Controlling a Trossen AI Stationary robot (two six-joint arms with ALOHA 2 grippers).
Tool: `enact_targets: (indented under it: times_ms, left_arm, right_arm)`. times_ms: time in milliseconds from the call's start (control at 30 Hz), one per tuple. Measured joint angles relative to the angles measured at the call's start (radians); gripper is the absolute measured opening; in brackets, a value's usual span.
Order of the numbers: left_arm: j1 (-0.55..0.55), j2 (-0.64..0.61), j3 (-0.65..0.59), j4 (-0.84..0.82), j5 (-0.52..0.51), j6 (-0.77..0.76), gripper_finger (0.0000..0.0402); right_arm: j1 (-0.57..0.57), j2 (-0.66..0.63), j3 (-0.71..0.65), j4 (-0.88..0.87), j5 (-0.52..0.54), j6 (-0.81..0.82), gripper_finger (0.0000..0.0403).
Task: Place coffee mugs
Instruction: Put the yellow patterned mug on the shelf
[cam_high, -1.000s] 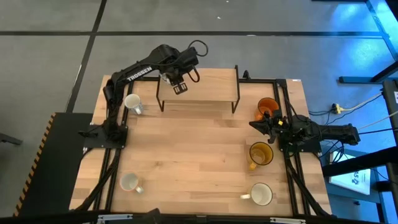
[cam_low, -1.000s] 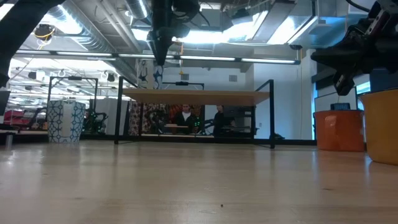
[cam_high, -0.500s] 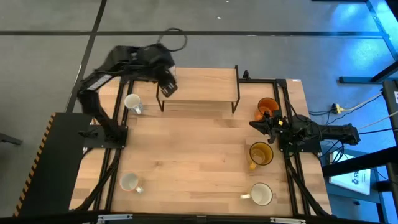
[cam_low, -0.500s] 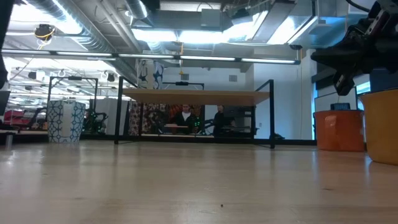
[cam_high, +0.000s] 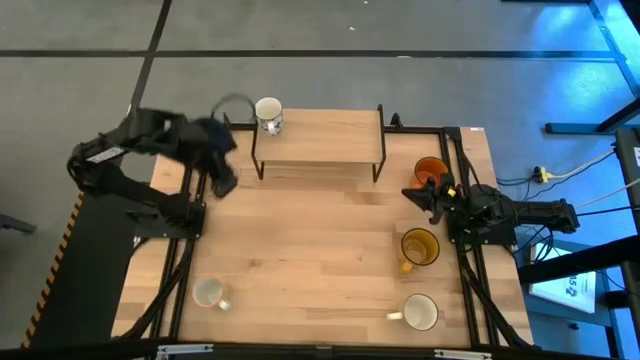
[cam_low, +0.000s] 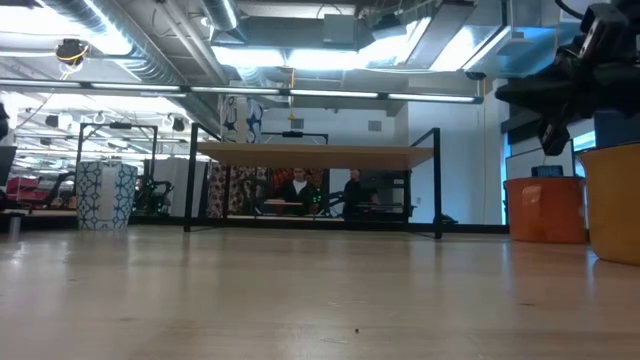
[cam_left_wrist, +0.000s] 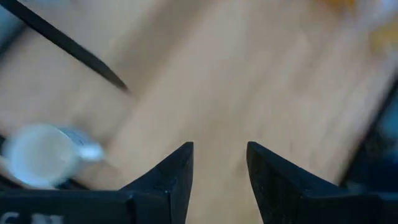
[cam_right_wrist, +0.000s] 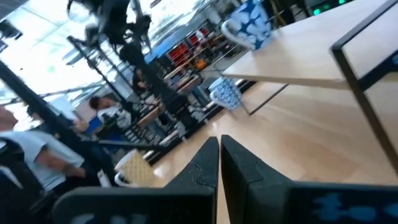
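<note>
Now 1 white mug sits on the shelf's left end and our left gripper, fingers apart and empty, has swung off toward the table's left edge, so 1 placement looks done. Our right gripper, fingers together, waits between the orange mug and amber mug; mid-table and most of the shelf lie open.

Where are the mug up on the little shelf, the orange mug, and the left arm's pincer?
Mug on the shelf (cam_high: 268, 110): high view, on its rim.
Orange mug (cam_high: 429, 170): high view, on its inside.
Left pincer (cam_high: 224, 184): high view, between its fingertips.
</note>
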Motion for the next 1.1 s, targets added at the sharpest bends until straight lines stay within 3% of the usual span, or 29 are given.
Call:
enact_targets:
  times_ms: [333,667,833,1100]
  left_arm:
    - [-0.398,-0.047,-0.353,0.071,0.2,-0.178,0.0142]
    - [-0.784,-0.049,-0.578,0.32,0.148,-0.497,0.0141]
    - [-0.901,-0.045,-0.697,0.427,0.108,-0.711,0.0141]
    - [-1.009,-0.034,-0.821,0.587,0.108,-0.822,0.0141]
  right_arm:
    - [0.0,0.014,0.0,0.008,0.07,0.002,0.0005]
    - [0.0,0.104,0.0,0.008,0.075,0.06,0.0005]
    - [0.0,0.144,0.0,0.009,0.091,0.064,0.0005]
    - [0.0,0.156,0.0,0.011,0.111,0.064,0.0005]
